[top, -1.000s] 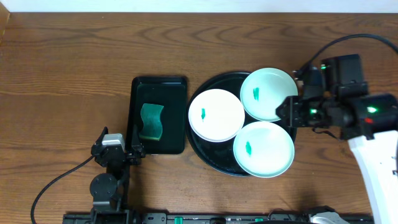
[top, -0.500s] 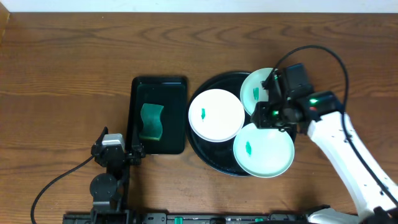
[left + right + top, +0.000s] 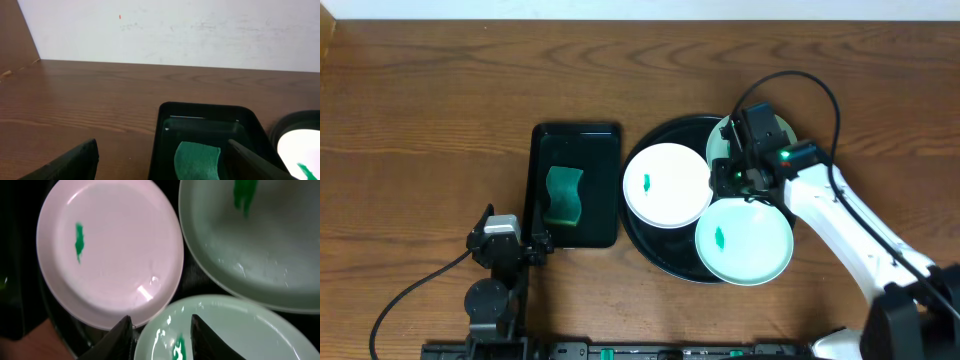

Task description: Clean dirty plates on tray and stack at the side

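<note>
Table (image 3: 420,120) of brown wood grain is carrying everything. Left claw (image 3: 162,150) is sitting at the near edge, fingers spread wide, holding nothing. It is facing the small rectangular tray (image 3: 600,180), glossy black plastic, where a wavy green sponge (image 3: 562,195), soft-looking, is lying flat.

Round tray (image 3: 645,250), shiny black with a raised lip, is sitting just right of it and carrying all three plates. White plate (image 3: 668,185) is resting on its left part. Front mint plate (image 3: 744,240) is lying by the front-right rim, and back mint plate (image 3: 782,130) is hiding partly under the right arm. Each is showing a green smear.

Right claw (image 3: 161,332) is hovering where the three rims are meeting, fingers part-way apart, pinching nothing as far as the wrist view is showing.

Plates are looking thin, rigid, light and glazed smooth, so likely slippery and breakable if dropped. Shallow upturned rim is seeming the only place to pinch, one finger over and one under. Rims are crowding together; touching or overlapping, I cannot tell.
</note>
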